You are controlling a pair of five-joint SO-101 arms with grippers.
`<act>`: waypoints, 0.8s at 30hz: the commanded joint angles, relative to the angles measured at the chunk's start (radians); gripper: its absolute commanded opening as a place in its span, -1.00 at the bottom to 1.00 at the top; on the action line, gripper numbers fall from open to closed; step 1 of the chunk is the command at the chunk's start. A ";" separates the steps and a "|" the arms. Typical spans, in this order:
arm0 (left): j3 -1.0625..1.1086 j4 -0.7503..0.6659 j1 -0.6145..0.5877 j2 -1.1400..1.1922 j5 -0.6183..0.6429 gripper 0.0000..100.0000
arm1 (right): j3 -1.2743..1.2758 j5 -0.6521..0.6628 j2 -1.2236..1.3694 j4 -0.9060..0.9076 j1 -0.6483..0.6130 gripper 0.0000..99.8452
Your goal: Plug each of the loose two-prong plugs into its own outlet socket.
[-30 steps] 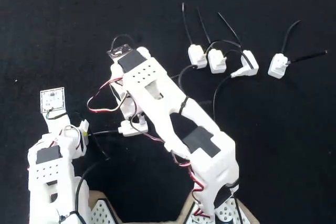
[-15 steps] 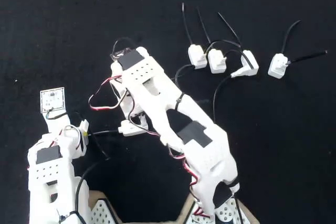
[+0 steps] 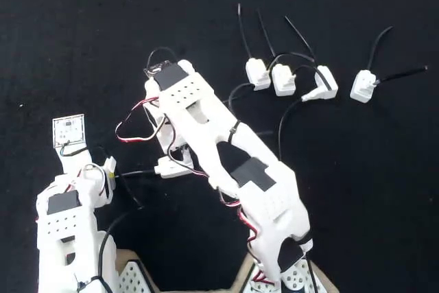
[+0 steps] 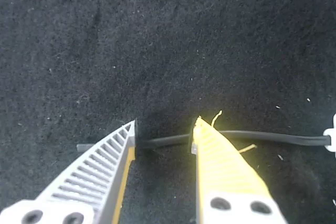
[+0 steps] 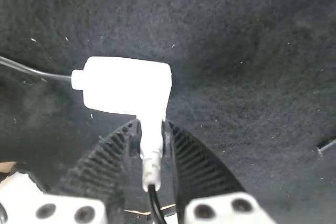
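A white socket block (image 5: 126, 85) lies on the black cloth with a thin cable leaving one end. A white two-prong plug (image 5: 152, 148) sits against its side, and my right gripper (image 5: 152, 129) is shut on that plug's stem. From above, this joined pair (image 3: 167, 167) lies left of centre under the right gripper (image 3: 180, 159). My left gripper (image 4: 164, 129) is open and low over the cloth. Its fingertips straddle a black cable (image 4: 262, 137) that runs across between them. In the high view the left gripper (image 3: 108, 168) sits just left of the pair, on the pair's cable.
Several more white plug and socket pieces (image 3: 283, 80) with black cables lie in a row at the back right, the last one (image 3: 362, 87) farthest right. The right arm's body (image 3: 226, 149) crosses the table's middle diagonally. Black cloth (image 3: 82, 46) lies bare at the back left.
The right arm's elbow and upper links have shifted slightly toward the back while its gripper stays at the plug. The left arm and the joined pair have not visibly moved.
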 commanded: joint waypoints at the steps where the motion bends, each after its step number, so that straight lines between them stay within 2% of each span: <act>1: -0.002 -0.008 -0.015 -0.006 0.006 -0.64 | -0.033 0.006 0.002 0.029 0.020 -0.98; 24: -0.002 -0.008 -0.015 -0.006 0.006 -0.64 | -0.033 -0.003 0.004 0.028 0.023 -0.98</act>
